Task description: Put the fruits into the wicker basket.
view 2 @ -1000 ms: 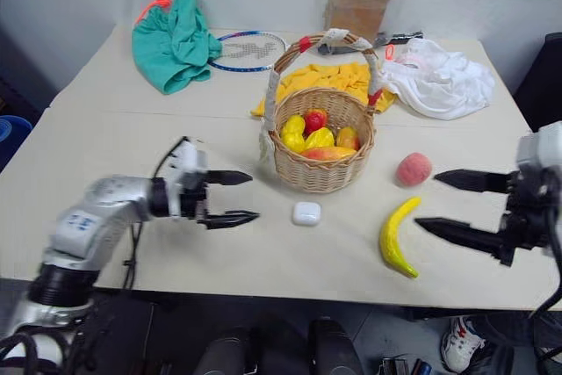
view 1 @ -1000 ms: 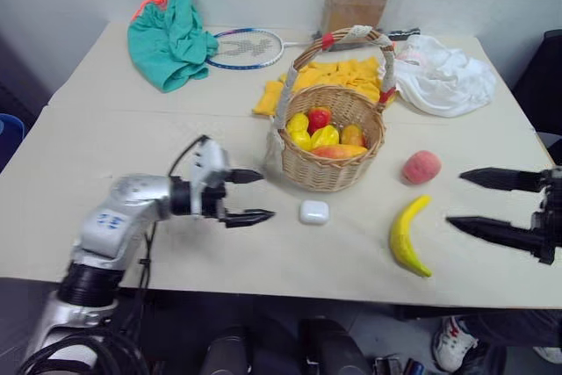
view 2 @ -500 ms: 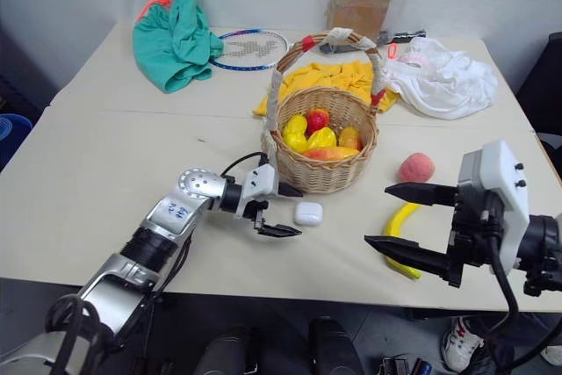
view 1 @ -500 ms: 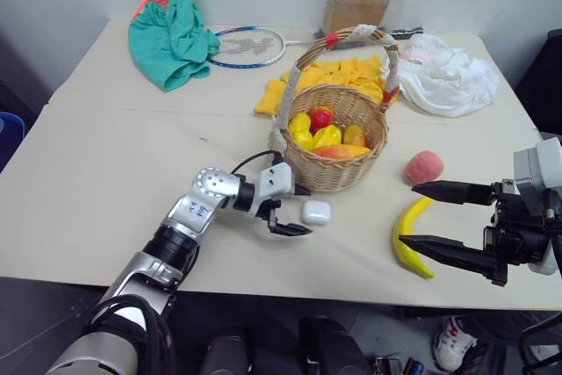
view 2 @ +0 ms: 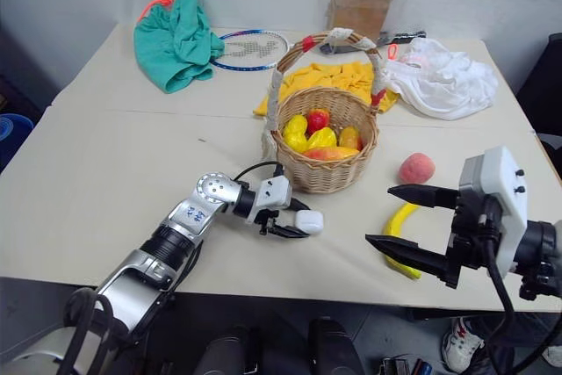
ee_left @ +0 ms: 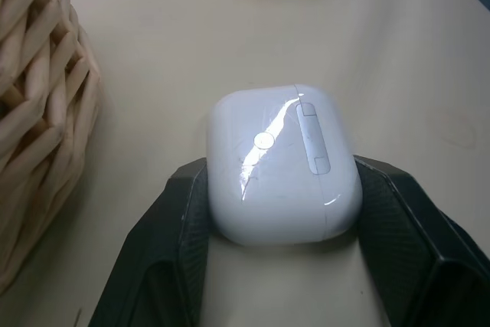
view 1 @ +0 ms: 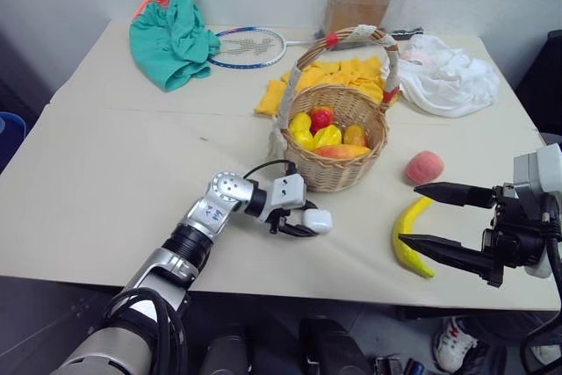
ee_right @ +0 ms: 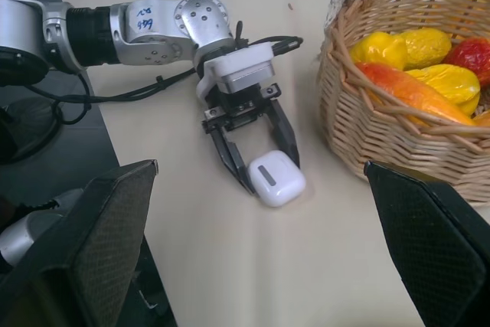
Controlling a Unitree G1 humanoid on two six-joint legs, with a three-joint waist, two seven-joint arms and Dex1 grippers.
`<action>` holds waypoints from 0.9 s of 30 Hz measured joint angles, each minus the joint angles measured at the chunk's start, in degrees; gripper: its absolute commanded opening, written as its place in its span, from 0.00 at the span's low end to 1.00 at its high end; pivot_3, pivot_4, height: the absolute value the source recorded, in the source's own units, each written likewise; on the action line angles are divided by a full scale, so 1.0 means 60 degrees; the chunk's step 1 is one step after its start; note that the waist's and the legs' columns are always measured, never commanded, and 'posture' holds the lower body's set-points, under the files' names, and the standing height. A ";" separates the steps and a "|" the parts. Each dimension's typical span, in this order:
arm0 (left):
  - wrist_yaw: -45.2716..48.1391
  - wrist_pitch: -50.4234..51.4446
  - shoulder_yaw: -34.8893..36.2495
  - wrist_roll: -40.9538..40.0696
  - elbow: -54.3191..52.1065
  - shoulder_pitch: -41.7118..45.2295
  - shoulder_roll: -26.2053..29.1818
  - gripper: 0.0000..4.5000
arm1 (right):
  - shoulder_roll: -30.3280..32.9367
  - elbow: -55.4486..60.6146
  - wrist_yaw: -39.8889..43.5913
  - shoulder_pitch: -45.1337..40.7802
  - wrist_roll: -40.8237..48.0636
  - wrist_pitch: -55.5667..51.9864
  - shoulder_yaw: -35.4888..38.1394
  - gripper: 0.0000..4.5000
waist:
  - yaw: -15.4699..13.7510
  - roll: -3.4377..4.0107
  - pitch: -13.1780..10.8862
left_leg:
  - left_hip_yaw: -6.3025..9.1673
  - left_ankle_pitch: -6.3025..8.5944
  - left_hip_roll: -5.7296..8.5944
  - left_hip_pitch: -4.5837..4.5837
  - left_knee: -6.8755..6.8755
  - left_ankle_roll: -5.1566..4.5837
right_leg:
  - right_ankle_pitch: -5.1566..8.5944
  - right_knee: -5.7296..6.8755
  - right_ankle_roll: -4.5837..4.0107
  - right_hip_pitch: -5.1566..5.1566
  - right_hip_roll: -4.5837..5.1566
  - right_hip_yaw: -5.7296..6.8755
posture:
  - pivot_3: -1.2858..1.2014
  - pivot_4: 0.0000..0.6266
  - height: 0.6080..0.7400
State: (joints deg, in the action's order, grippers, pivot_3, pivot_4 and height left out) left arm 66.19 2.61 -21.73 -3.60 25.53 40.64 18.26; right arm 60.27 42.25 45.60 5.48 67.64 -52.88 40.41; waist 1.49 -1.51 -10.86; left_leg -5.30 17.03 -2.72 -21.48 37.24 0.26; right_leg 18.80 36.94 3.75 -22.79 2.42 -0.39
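Gripping: the white earbud case was seen clamped between the 2 black fingers of the left gripper, resting on the table; this case is judged not to be 1 of the fruits.
Left gripper surroundings: the wicker basket was found just beside the closed fingers, its woven wall close alongside them and several fruits already lying inside it.
Right gripper: the right gripper was seen with its 2 fingers spread wide apart and nothing held between them, poised above the table.
Banana: the banana was found lying flat on the table just by the right gripper's fingertips, partly hidden behind them in the right eye view.
Peach: the peach was found beyond the right gripper's upper finger, between that gripper and the basket, apart from the banana.
Banana handling: the banana is judged light, fairly stiff and smooth-skinned; a hold across the thick middle of the curve is advised, so that neither end swings down.
Peach handling: the peach is judged light and round, with a fuzzy skin that should resist slipping; a hold across its widest part is advised, gently in case it is soft.
Task state: 2 fruits were judged to be outside the basket.
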 measured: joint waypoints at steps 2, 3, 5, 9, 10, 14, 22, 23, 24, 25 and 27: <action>-0.0018 0.0287 0.0180 -0.0099 -0.0581 -0.0401 0.0258 0.52 | 0.0000 -0.0116 0.0065 -0.0104 -0.0146 0.0122 -0.0352 1.00 | 0.0023 0.0000 0.0000 | 0.0001 -0.0002 -0.0002 0.0005 -0.0001 0.0003 | 0.0000 0.0007 0.0000 0.0000 0.0000 0.0001 | 0.52 0.24 1.00; -0.0086 0.0506 0.0289 -0.0136 -0.0965 -0.0634 0.0415 0.52 | 0.0004 -0.0170 0.0107 -0.0209 -0.0244 0.0208 -0.0555 1.00 | 0.0027 0.0000 0.0000 | 0.0002 -0.0003 -0.0003 0.0005 0.0000 0.0005 | 0.0000 0.0009 -0.0001 0.0000 -0.0001 0.0001 | 0.52 0.24 1.00; -0.0410 0.1364 0.0824 -0.0404 -0.2000 -0.1295 0.0800 0.52 | 0.0025 -0.0320 0.0240 -0.0517 -0.0443 0.0358 -0.1029 1.00 | 0.0057 0.0000 0.0000 | 0.0002 -0.0005 -0.0006 0.0010 0.0000 0.0007 | 0.0000 0.0018 -0.0001 0.0000 0.0001 -0.0002 | 0.52 0.24 1.00; -0.2050 0.4299 0.3605 -0.1707 -0.4536 -0.3106 0.1732 0.52 | 0.0043 -0.0754 0.0434 -0.1489 -0.0634 0.0602 -0.2033 1.00 | 0.0144 -0.0006 -0.0004 | 0.0008 -0.0009 -0.0014 0.0024 -0.0001 0.0015 | 0.0001 0.0036 -0.0003 0.0001 0.0004 0.0001 | 0.52 0.24 1.00; -0.2482 0.4803 0.4202 -0.1828 -0.4883 -0.3386 0.1893 0.52 | 0.0043 -0.0859 0.0446 -0.1699 -0.0701 0.0655 -0.2213 1.00 | 0.0112 -0.0006 -0.0004 | 0.0009 -0.0010 -0.0010 0.0026 -0.0001 0.0014 | 0.0001 0.0038 -0.0003 0.0002 0.0007 0.0004 | 0.52 0.24 1.00; -0.4750 0.6357 0.6230 -0.1457 -0.6151 -0.4838 0.2379 0.52 | 0.0037 -0.1257 0.0730 -0.2548 -0.0929 0.0832 -0.3048 1.00 | 0.0049 -0.0017 -0.0009 | 0.0008 -0.0009 -0.0003 0.0034 -0.0004 0.0013 | 0.0001 0.0027 -0.0003 0.0012 0.0016 0.0003 | 0.52 0.24 1.00; -0.7039 0.7715 0.7672 -0.1003 -0.7484 -0.6455 0.2222 0.60 | -0.0071 -0.2090 0.1534 -0.4428 -0.1530 0.1145 -0.4511 1.00 | -0.0051 -0.0032 -0.0013 | 0.0010 0.0006 0.0007 0.0025 -0.0017 0.0002 | 0.0001 -0.0008 -0.0010 0.0015 0.0051 0.0017 | 0.52 0.24 1.00; -0.7116 0.7407 0.7598 -0.0927 -0.7464 -0.6551 0.2216 0.68 | -0.0119 -0.2287 0.1658 -0.4584 -0.1699 0.1190 -0.4785 1.00 | -0.0051 -0.0035 -0.0010 | 0.0012 0.0007 0.0006 0.0028 -0.0019 0.0003 | 0.0004 -0.0008 -0.0015 0.0015 0.0056 0.0021 | 0.52 0.24 1.00; -0.7148 0.7180 0.7564 -0.0897 -0.7394 -0.6591 0.2217 0.71 | -0.0184 -0.2429 0.1763 -0.4691 -0.1906 0.1288 -0.5002 1.00 | -0.0051 -0.0033 -0.0009 | 0.0012 0.0008 0.0006 0.0032 -0.0023 0.0003 | 0.0007 -0.0006 -0.0023 0.0015 0.0060 0.0021 | 0.52 0.24 1.00; -0.7163 0.6995 0.7581 -0.0887 -0.7286 -0.6607 0.2220 0.77 | -0.0228 -0.2575 0.1866 -0.4750 -0.2092 0.1343 -0.5211 1.00 | -0.0051 -0.0026 -0.0005 | 0.0012 0.0008 0.0006 0.0034 -0.0025 0.0003 | 0.0011 -0.0003 -0.0034 0.0015 0.0062 0.0024 | 0.52 0.24 1.00; -0.7101 0.6930 0.7744 -0.1014 -0.7183 -0.6629 0.2327 0.92 | -0.0249 -0.2780 0.1956 -0.4749 -0.2401 0.1359 -0.5353 1.00 | -0.0040 -0.0025 -0.0005 | 0.0013 0.0008 0.0001 0.0034 -0.0029 0.0006 | 0.0020 0.0003 -0.0050 0.0010 0.0066 0.0033 | 0.52 0.24 1.00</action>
State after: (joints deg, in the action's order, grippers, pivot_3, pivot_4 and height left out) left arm 23.58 44.19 24.73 -9.69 -17.57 0.87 32.22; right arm 58.78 25.57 57.33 -23.01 53.24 -44.73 8.29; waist 1.25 -1.66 -10.89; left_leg -5.22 17.08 -2.72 -21.28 37.06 0.30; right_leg 18.92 36.96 3.45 -22.73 2.81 -0.19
